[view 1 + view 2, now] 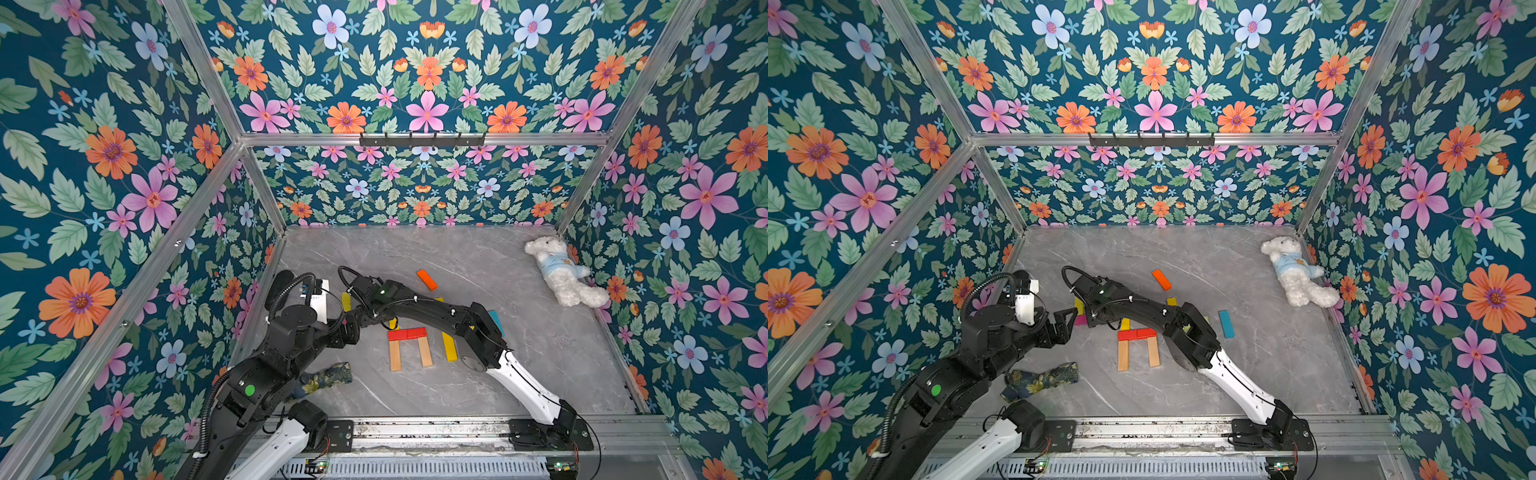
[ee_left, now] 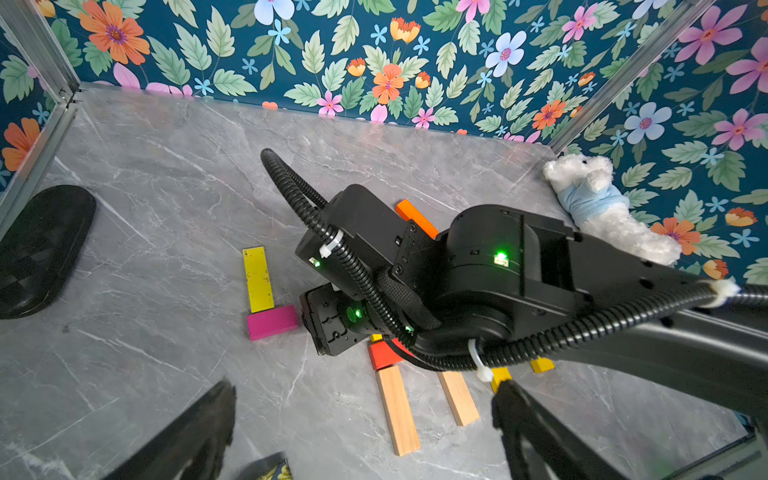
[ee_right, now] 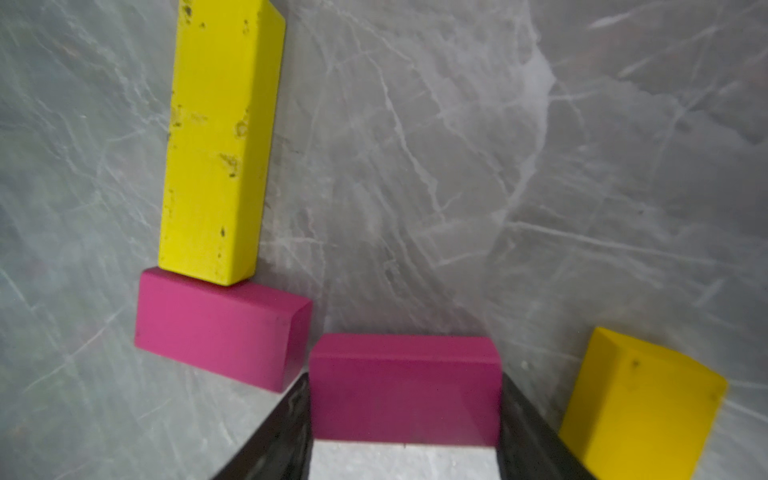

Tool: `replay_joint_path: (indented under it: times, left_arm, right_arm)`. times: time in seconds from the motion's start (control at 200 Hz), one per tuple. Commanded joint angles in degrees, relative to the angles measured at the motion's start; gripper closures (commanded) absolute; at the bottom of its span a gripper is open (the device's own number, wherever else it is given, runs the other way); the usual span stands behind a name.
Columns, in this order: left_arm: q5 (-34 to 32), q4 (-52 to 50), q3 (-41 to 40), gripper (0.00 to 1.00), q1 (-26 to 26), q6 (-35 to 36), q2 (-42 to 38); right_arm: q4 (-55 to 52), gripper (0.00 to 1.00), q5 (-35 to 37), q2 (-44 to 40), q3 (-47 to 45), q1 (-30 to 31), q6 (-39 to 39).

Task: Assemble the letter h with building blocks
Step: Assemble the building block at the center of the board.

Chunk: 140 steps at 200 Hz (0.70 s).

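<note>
Reaching forward and low, right gripper clasps magenta block

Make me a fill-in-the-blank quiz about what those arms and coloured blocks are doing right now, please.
1. The right gripper is shut on a building block coloured ____.
2. Across the far ends of the two plain wood bars lie short blocks coloured ____.
3. The left gripper holds nothing; its jaws stand ____.
4. The white plush bear wears a shirt coloured light ____.
Missing words: magenta, red, open, blue.
</note>
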Motion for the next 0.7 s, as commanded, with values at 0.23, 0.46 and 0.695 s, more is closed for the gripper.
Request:
replay_joint_path:
  times: [0.23,0.46,0.695]
  left_arm:
    - [-0.77,1.03,0.50,0.01,0.05,0.59,0.17]
    - [-0.35,1.10,0.37,0.01,0.05,0.59,0.26]
    - [-0.42,1.02,0.38,0.01,0.03,0.49,0.17]
  right_arm:
    - [0.16,0.29,-0.41,0.60,0.32,-0.43,1.91]
    - [1.74,0.27,0.21,-1.07,0.17,-0.60,1.70]
    - [9.15,0.35,-1.31,-8.21,-11.13,-1.53,2.31]
